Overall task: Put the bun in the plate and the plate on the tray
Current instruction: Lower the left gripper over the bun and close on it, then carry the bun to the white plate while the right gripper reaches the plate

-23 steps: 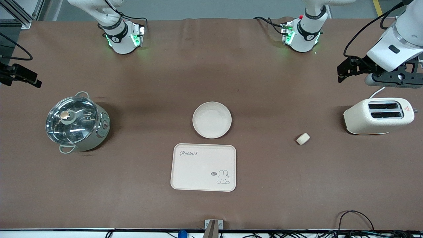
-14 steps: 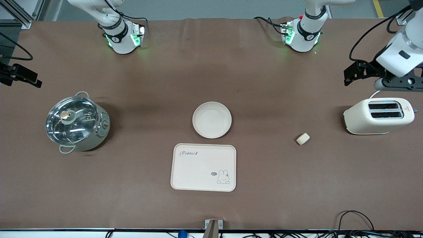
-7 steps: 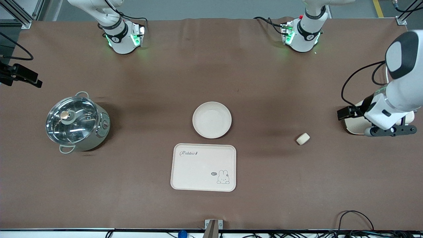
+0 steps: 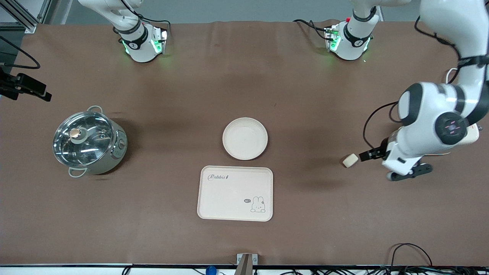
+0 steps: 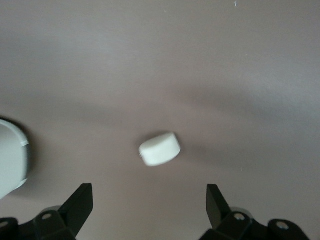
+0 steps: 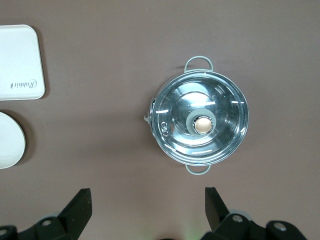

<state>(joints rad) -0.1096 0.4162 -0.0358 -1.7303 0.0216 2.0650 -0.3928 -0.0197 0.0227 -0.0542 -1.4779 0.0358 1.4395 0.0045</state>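
The bun lies on the brown table between the plate and the toaster, and shows small and white in the left wrist view. My left gripper hangs open and empty over the table just beside the bun, toward the left arm's end. In its wrist view the left gripper has the bun ahead of its fingertips, not between them. The round plate sits empty at mid-table. The Rabbit tray lies empty just nearer the camera. My right gripper is open and empty, high over the pot, and waits.
A steel pot with a glass lid stands toward the right arm's end, also in the right wrist view. The cream toaster is mostly hidden under the left arm. The tray and plate show in the right wrist view.
My left arm has swung down from above the toaster toward the camera and now hangs well above the table beside the bun. The bun, plate, tray and right arm have not moved.
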